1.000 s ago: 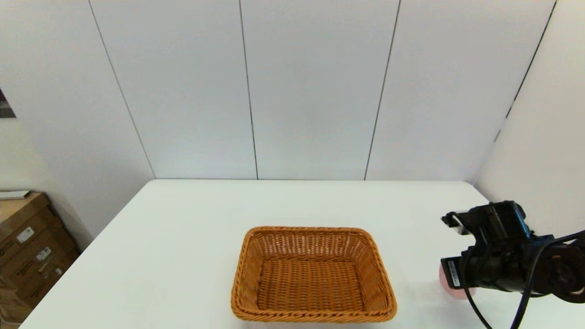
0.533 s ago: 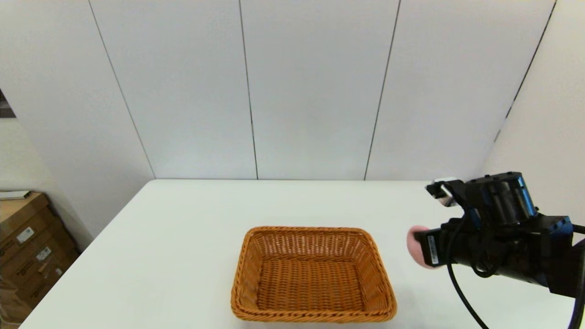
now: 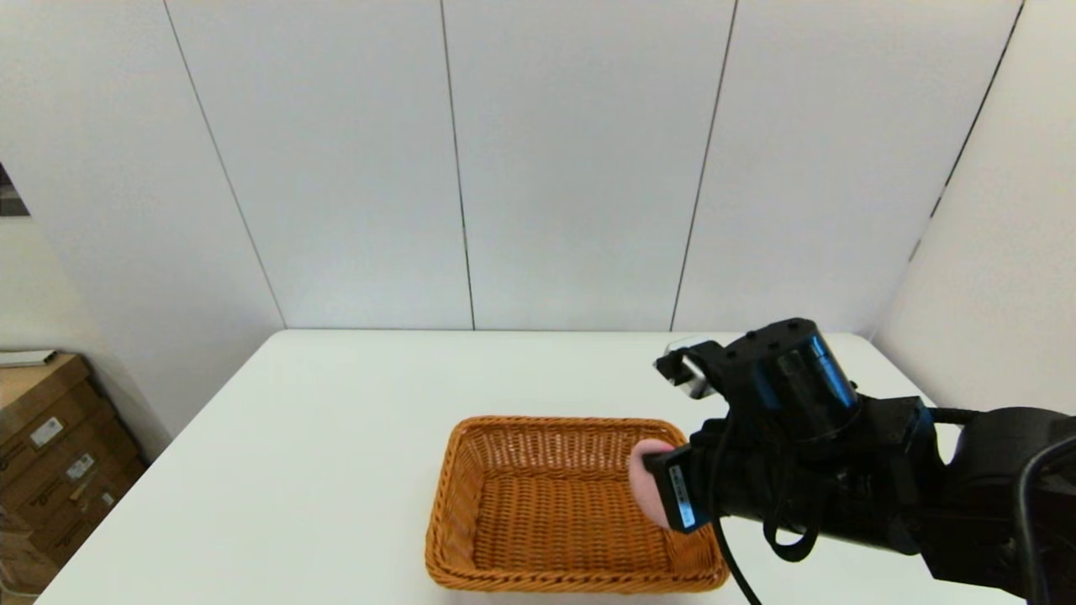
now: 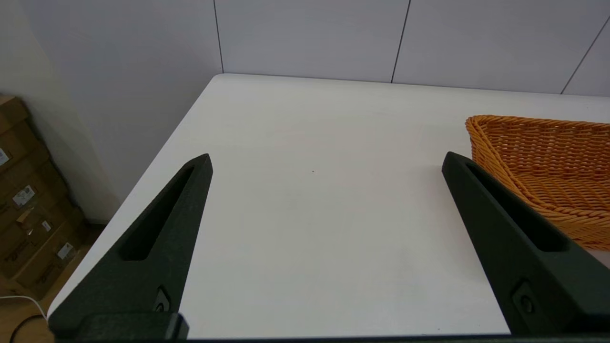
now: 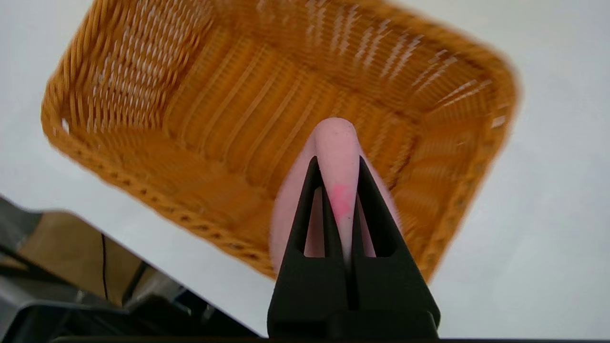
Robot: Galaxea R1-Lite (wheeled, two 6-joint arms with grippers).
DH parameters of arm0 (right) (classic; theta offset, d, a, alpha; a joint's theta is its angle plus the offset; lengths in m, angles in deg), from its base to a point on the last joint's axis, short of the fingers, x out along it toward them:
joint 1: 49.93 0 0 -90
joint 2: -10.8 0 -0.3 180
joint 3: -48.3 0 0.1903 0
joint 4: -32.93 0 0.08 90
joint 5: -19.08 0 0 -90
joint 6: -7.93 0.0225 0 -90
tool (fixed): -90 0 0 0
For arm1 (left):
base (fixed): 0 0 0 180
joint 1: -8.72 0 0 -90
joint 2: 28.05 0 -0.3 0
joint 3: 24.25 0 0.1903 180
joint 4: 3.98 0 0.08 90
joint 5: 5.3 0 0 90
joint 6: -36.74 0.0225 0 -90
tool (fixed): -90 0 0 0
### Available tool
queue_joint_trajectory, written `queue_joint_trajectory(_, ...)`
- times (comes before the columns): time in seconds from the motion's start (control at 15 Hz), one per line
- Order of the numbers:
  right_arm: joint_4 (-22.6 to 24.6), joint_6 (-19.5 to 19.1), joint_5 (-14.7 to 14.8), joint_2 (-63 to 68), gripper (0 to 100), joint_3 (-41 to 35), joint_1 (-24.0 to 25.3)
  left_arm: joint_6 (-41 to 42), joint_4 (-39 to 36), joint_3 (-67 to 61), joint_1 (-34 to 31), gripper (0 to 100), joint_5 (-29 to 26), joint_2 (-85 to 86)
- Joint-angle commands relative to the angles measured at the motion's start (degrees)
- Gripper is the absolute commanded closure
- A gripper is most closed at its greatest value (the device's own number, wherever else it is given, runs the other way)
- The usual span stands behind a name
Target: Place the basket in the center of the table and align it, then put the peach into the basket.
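Head view: my right gripper (image 3: 651,483) pinched the peach (image 3: 643,487) over the basket's (image 3: 521,512) right side, lower centre of frame, ready for dropping. Boxes (image 3: 50,454) sat at far left, nothing blocking.

Left wrist view: my left gripper (image 4: 324,164) hung spread over the bare table (image 4: 305,143), idle, basket at right edge.

Right wrist view: fingers (image 5: 305,209) squeezed the peach above the basket floor.

Lab-like room: white wall panels (image 3: 572,160), stacked cardboard boxes (image 3: 50,454).

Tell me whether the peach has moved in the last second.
Yes. The peach, gripped by the right gripper, moved leftward from beside the basket to over it.
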Motion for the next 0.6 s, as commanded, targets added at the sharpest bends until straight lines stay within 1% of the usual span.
queue_joint_trajectory(0.07, 0.22, 0.25, 0.18, 3.17, 0, 1.42, 0.81, -0.15, 0.03, 0.0, 0.0, 0, 0.11, 0.01)
queue_joint_trajectory(0.2, 0.14, 0.6, 0.18, 2.82, 0, 2.39, -0.86, -0.15, 0.03, 0.0, 0.0, 0, 0.11, 0.01)
queue_joint_trajectory(0.33, -0.13, 0.68, 0.18, 1.07, 0, 4.06, -6.04, -0.24, 0.03, 0.0, 0.0, 0, 0.11, 0.01)
queue_joint_trajectory(0.4, -1.27, 0.77, 0.53, 0.19, 0, 5.11, -8.68, -0.15, 0.03, 0.0, 0.0, 0, 0.11, 0.01)
queue_joint_trajectory(0.53, -5.23, 0.51, 3.26, -4.56, 0, 7.22, -14.83, -0.15, 0.03, 0.0, 0.0, 0, 0.11, 0.01)
queue_joint_trajectory(0.6, -6.37, 0.16, 4.14, -7.81, 0, 7.4, -17.73, -0.15, 0.03, 0.0, 0.0, 0, 0.11, 0.01)
